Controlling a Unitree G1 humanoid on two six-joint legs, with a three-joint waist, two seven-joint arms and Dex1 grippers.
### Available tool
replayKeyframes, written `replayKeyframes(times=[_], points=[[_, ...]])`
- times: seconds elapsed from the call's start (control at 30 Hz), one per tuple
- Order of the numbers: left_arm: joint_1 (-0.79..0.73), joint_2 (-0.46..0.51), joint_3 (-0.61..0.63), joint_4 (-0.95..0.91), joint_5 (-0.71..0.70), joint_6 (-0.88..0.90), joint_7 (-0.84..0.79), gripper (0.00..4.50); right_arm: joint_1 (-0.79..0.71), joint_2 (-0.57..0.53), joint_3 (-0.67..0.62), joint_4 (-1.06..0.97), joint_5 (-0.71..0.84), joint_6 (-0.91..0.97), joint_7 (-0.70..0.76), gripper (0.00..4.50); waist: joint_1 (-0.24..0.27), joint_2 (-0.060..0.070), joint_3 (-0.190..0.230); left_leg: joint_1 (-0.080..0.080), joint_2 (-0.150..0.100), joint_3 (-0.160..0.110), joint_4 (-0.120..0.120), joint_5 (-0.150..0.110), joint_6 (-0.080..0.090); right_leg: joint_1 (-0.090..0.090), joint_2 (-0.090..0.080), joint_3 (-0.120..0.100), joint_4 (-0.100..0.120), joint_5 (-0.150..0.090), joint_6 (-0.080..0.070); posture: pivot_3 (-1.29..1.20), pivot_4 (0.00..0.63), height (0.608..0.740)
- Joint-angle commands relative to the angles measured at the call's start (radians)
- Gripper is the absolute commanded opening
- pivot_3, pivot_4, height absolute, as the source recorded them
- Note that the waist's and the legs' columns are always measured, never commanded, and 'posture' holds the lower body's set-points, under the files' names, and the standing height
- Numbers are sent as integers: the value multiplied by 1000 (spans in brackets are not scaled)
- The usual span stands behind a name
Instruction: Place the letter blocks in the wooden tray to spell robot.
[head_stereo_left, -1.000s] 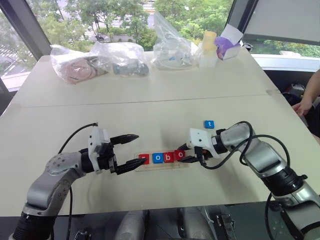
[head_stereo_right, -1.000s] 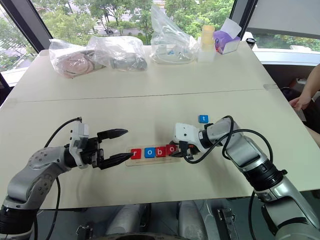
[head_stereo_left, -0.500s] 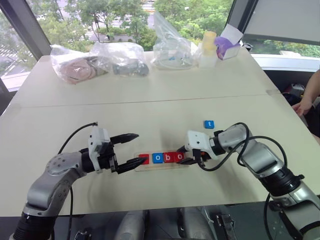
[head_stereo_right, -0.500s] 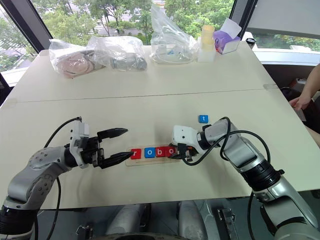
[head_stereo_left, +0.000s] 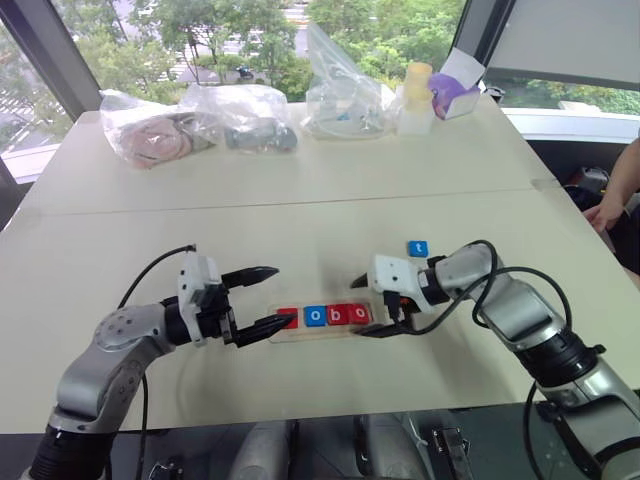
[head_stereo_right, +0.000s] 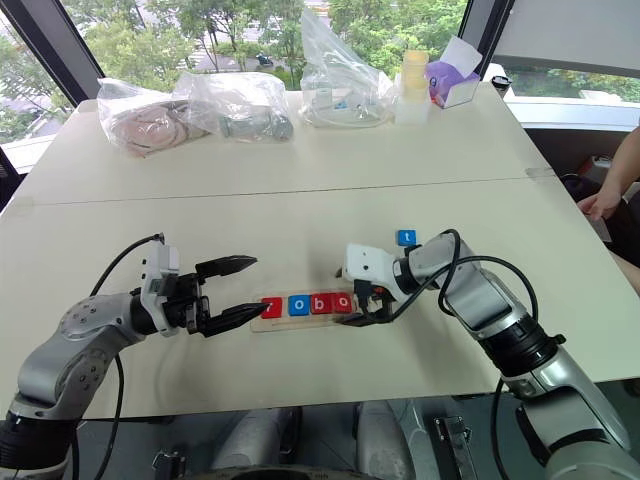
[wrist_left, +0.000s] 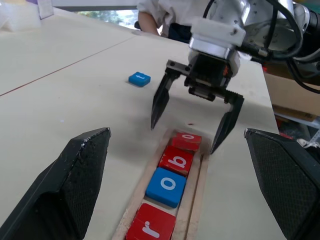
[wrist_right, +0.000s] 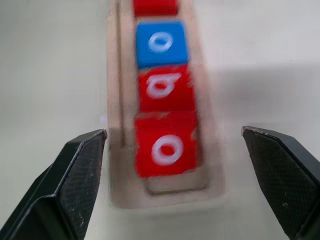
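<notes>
The wooden tray (head_stereo_left: 322, 328) lies near the table's front edge. In it sit a red r (head_stereo_left: 288, 317), a blue o (head_stereo_left: 316, 316), a red b (head_stereo_left: 339, 314) and a red o (wrist_right: 166, 147), the last slightly askew at the right end. A blue t (head_stereo_left: 418, 248) lies loose on the table behind and to the right. My right gripper (head_stereo_left: 360, 306) stands open astride the red o, with neither finger touching it. My left gripper (head_stereo_left: 277, 297) is open at the tray's left end and holds nothing.
Clear plastic bags (head_stereo_left: 240, 115) with contents, a pale bottle (head_stereo_left: 415, 95) and a purple box (head_stereo_left: 455, 92) line the table's far side. A person's hand (head_stereo_left: 610, 205) rests at the right edge. A seam (head_stereo_left: 300, 205) crosses the tabletop.
My right gripper has opened and let go of the red o, which now rests in the tray. The left arm has stayed put.
</notes>
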Motion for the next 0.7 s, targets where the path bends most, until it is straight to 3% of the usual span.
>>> replayKeyframes(times=[0.03,0.7], points=[[-8,-1,5,-30,-1,-14,3,4500,-22,14,-31,-32,28,33,-8,4462,1,0,0,0,0,0,0,0,0,0,0,0,0,0,0,0,150,740],[-11,-3,5,-28,1,-16,9,4500,-46,28,-34,10,-1,0,-29,4462,1,0,0,0,0,0,0,0,0,0,0,0,0,0,0,0,150,740]])
